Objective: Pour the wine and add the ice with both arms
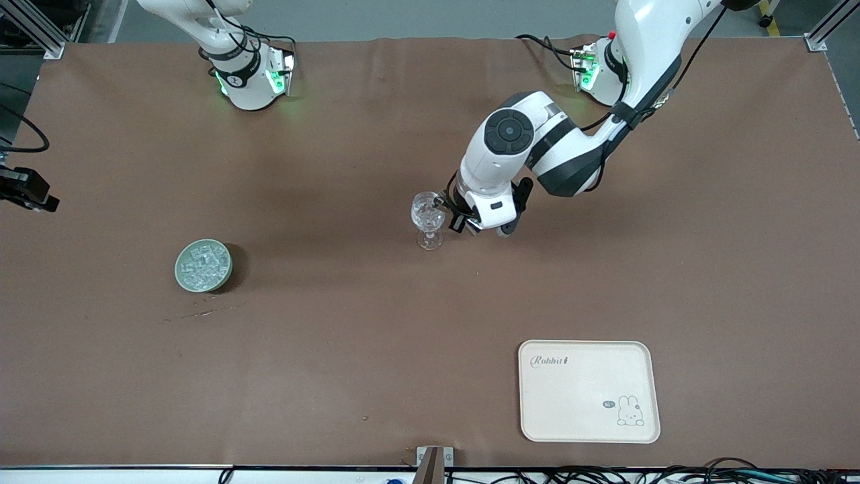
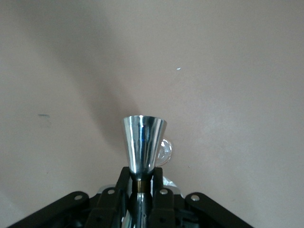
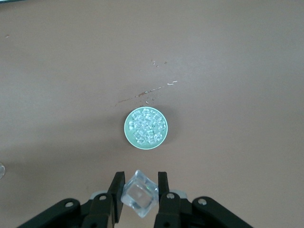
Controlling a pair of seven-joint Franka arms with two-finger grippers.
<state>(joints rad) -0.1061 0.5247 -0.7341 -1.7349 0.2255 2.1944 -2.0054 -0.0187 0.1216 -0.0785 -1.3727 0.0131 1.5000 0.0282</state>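
Observation:
A stemmed glass [image 1: 428,220] stands mid-table, with clear glossy content in its bowl. My left gripper [image 1: 462,220] is right beside the glass, toward the left arm's end, shut on the waist of a shiny metal jigger [image 2: 143,145]. In the left wrist view [image 2: 141,178] part of the glass [image 2: 165,152] peeks past the jigger. A green bowl [image 1: 203,265] holds several ice cubes [image 3: 146,125]. My right gripper [image 3: 140,183] is high over the table beside the bowl, shut on one ice cube [image 3: 139,194]. It shows at the edge of the front view.
A cream tray [image 1: 588,391] with a rabbit print lies near the front camera, toward the left arm's end. Small wet drops and streaks lie just nearer the camera than the bowl. My dark right gripper juts in at the right arm's end.

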